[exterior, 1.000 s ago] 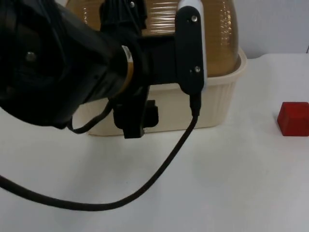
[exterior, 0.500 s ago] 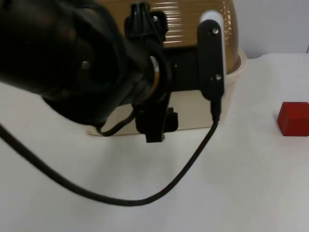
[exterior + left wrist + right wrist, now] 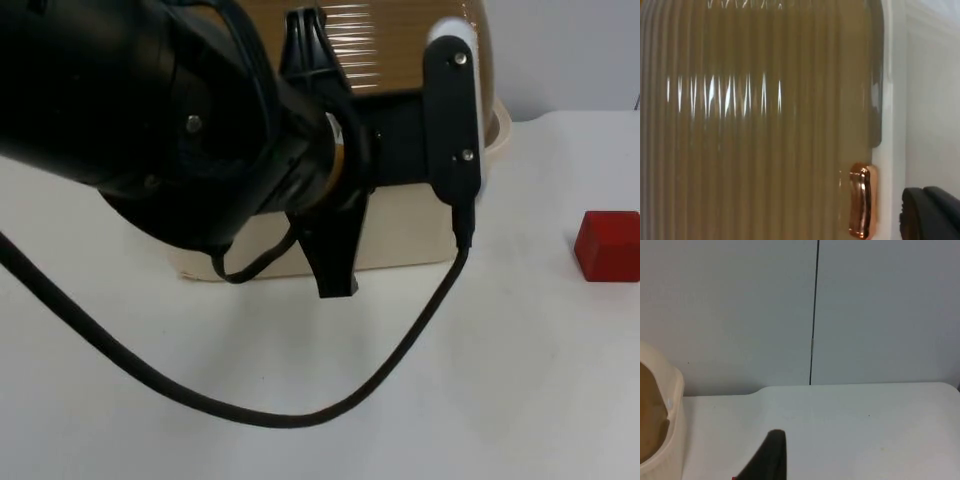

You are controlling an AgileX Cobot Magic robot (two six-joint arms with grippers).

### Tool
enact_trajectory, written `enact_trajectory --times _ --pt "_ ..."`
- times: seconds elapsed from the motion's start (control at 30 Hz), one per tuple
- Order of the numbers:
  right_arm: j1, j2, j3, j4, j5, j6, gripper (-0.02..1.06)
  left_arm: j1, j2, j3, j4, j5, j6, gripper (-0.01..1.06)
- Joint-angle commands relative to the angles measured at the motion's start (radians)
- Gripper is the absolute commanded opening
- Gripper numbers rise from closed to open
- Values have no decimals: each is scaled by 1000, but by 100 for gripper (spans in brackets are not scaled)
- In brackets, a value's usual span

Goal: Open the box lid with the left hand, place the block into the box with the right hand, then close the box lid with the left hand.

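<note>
One red cube block (image 3: 608,245) sits on the white table top (image 3: 500,400), well apart from the cream ribbed box (image 3: 420,225) with its brown ribbed domed lid (image 3: 760,125) shut. My left gripper (image 3: 335,270) hangs at the box's front, by the lid's copper handle (image 3: 860,207); its jaws are shut. My right gripper (image 3: 767,460) waits above the table, jaw state unclear.

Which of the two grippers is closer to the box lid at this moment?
The left gripper: it is at the front of the cream box, close to the ribbed brown lid and its copper handle. The right arm waits, its fingertip over bare table.
</note>
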Motion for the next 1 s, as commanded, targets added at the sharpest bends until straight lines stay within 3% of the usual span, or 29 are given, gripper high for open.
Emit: enact_trajectory --times 0.0,0.1,0.23,0.47,0.97 --pt "-1 -1 -4 -5 -8 -1 105 -2 2 -5 -10 -24 -9 0" --pt "-1 -1 -4 -5 -8 -1 105 10 2 -5 -2 -61 -9 0" --pt "-1 -1 -4 -5 -5 -1 105 92 2 -5 19 -175 -11 0" --pt "-1 -1 -4 -5 0 -1 105 161 11 -5 19 -210 -11 0" --pt "-1 -1 -4 -5 14 -1 105 163 61 -58 19 -204 -7 0"
